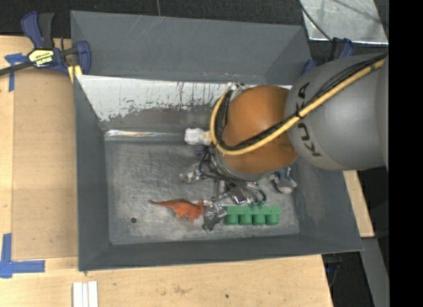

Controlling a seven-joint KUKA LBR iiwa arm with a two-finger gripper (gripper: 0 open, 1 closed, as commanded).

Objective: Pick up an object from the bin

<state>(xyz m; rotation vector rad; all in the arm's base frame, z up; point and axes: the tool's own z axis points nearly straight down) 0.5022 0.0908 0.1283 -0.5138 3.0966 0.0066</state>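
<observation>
Orange toy dinosaur point(179, 207) lies unlifted on the bin point(92, 187) floor, just beside the lowered gripper point(213, 214) and a green block point(252, 217); whether the jaws are apart or together, I cannot tell.

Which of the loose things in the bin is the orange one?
The dinosaur-shaped toy on the bin floor, beside the green studded brick; the small piece by the back wall is white.

The end effector point(213, 216) is low in the bin point(92, 187). An orange toy dinosaur point(180, 208) lies just beside it. A green studded block point(252, 218) lies on its opposite side.
</observation>
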